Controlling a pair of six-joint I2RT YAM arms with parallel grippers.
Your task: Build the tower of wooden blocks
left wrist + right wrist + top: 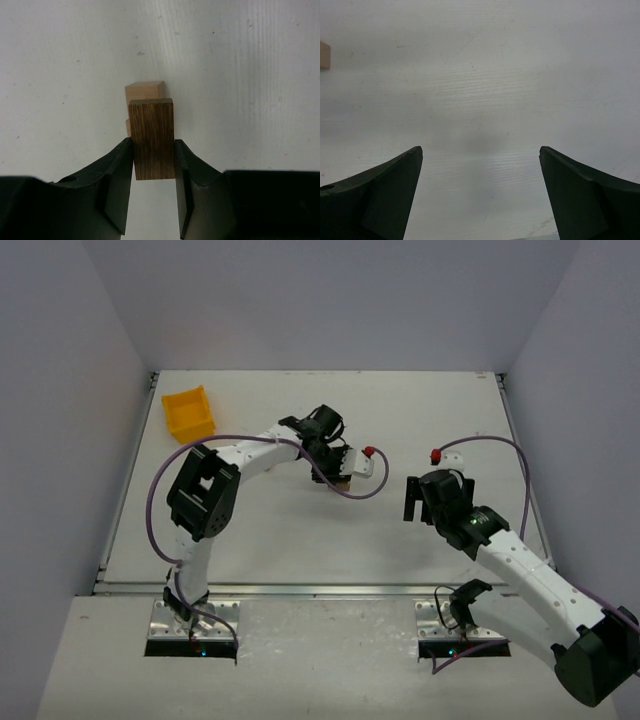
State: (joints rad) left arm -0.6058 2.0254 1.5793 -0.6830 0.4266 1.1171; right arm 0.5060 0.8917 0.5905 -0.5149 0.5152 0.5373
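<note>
Block (153, 131) sits clamped in left end effector (154, 146); right end effector (480, 150) gapes wide.

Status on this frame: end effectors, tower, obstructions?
Left end effector shut on dark wood block, at tan wood block tower. Right end effector open, empty. No obstruction seen.
</note>
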